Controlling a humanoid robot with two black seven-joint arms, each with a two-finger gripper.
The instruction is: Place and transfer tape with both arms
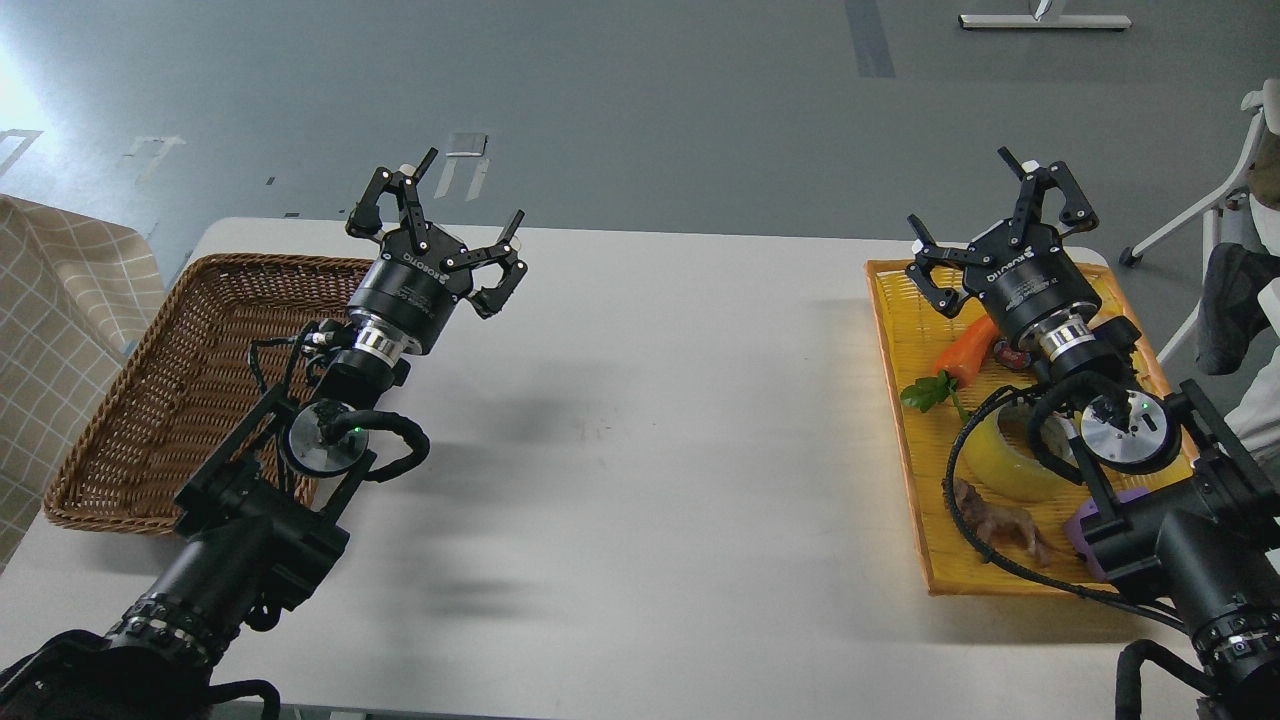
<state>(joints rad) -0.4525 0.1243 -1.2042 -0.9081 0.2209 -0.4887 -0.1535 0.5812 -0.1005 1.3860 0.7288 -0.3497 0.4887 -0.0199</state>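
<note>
Two grippers hang spread wide and empty above the white table (640, 420), the left gripper (440, 235) over the inner edge of the wicker basket (150, 400) and the right gripper (1000, 235) over the far end of the orange tray (900, 330). The tape (1005, 465), a yellowish ring partly hidden by the right arm's cables, lies in that tray, nearer to me than the right gripper and just beneath that arm's wrist, beside a toy carrot (965, 355). By my reckoning the right arm is much the nearer and must draw back and down to reach it, while the left stands well apart across the bare table.
</note>
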